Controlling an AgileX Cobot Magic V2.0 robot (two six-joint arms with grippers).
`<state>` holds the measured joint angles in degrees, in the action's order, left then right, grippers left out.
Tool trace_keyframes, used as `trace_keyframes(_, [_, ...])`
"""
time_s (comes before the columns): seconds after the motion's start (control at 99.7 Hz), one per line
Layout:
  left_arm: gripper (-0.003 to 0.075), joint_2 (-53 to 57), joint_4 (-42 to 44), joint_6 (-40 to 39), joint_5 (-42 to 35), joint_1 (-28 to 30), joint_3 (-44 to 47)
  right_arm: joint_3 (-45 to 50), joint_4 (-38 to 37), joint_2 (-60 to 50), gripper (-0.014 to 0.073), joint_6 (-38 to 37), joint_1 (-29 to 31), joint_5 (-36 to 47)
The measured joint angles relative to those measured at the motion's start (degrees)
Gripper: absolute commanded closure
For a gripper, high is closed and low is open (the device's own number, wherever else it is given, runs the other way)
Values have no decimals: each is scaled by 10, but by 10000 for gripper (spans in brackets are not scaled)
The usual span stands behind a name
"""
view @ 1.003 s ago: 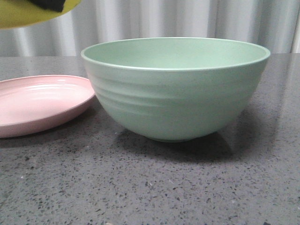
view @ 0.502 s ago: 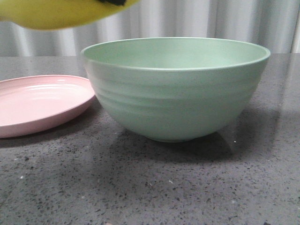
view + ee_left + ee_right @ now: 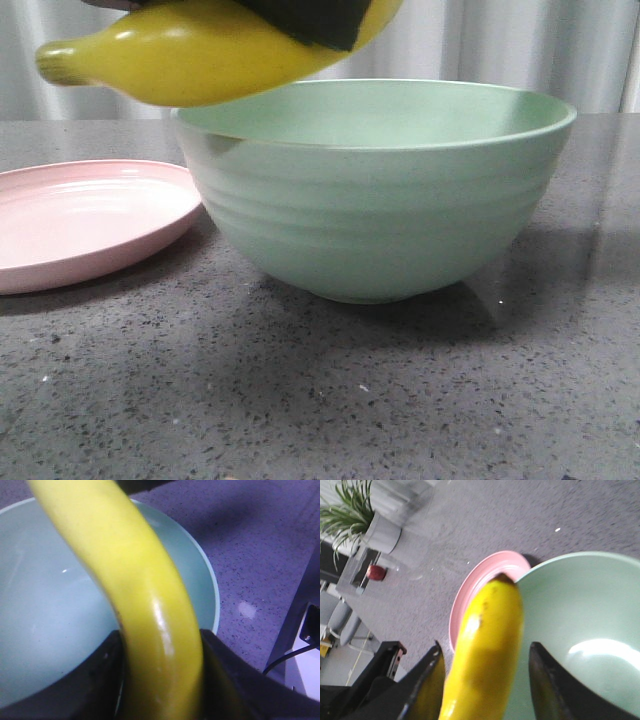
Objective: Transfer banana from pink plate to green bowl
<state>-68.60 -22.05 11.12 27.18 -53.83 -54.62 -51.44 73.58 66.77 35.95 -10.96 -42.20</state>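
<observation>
"Where was the banana (image 3: 200, 60) at that point?"

"In the air, over the near-left rim of the green bowl (image 3: 370, 220), stem end poking out toward the pink plate (image 3: 80, 220). The plate sat bare on the speckled grey surface (image 3: 300, 400)."

"And the jaws?"

"The left gripper (image 3: 160, 670) was clenched on the banana, both dark fingers pressed against its sides. The right gripper (image 3: 485, 680) straddled it too, but I couldn't tell whether those jaws were actually pinching."

"How would you expect it to handle?"

"Light, I'd judge, and fairly stiff along its curve. The skin looked smooth and glossy, so probably slippery under hard pads. A hold across the thick middle seemed safest, since the tapered ends would give less to bite on."

"The dishes?"

"Both matte, plastic-looking. The bowl was deep and round with faint ridges outside; the plate was shallow with a low rim."
</observation>
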Motion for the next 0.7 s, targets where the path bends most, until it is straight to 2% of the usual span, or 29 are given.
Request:
trace_keyframes(0.221, [571,0,0,-3,-10,-1,0,-17,-1,36,280,0,-73,67])
trace_keyframes(0.391, [567,0,0,-3,-13,-1,0,-19,0,48,280,0,-85,80])
trace_keyframes(0.471, [536,0,0,-3,-13,-1,0,-19,4,51,288,1,-86,81])
trace_keyframes(0.542, [462,0,0,-3,-13,-1,0,-19,5,51,353,1,-87,81])
trace_keyframes(0.632, [346,0,0,-2,-13,-1,0,-20,13,51,503,0,-87,80])
trace_keyframes(0.702, [315,0,-3,-1,-16,-1,0,-23,14,51,613,2,-88,73])
